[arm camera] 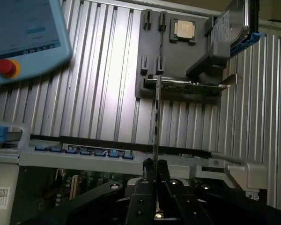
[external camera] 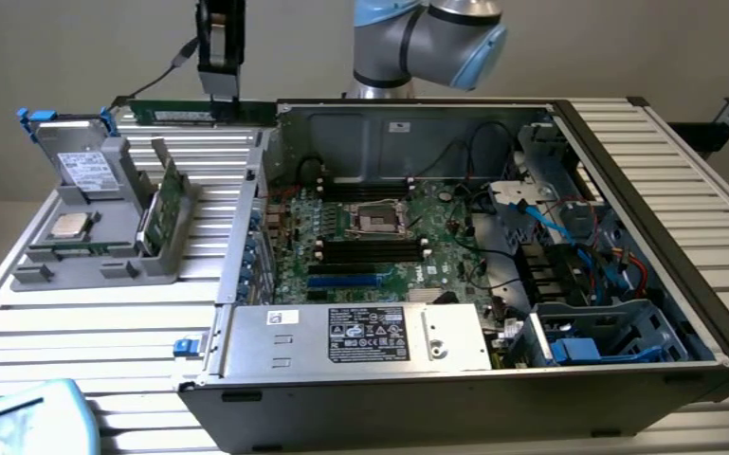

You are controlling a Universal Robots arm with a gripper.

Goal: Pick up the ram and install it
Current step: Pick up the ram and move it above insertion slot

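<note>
The ram (external camera: 177, 112) is a long thin green stick, held level in the air at the far left, behind the grey holder and outside the open computer case. My gripper (external camera: 221, 93) hangs down from above and is shut on the stick's upper edge near its middle. In the wrist view the ram (arm camera: 156, 117) shows edge-on as a thin strip running out from between my black fingers (arm camera: 144, 185), with the gripper (arm camera: 154, 165) above the case wall. The motherboard (external camera: 396, 232) lies in the case, its dark memory slots (external camera: 371, 250) beside the CPU socket.
A grey holder (external camera: 92, 270) on the slatted table carries a silver CPU chip (external camera: 71, 226), a hard drive (external camera: 82, 166) and an upright green expansion card (external camera: 162, 204). A power supply (external camera: 352, 334) sits at the case front. A teach pendant (external camera: 23, 422) lies at the near left corner.
</note>
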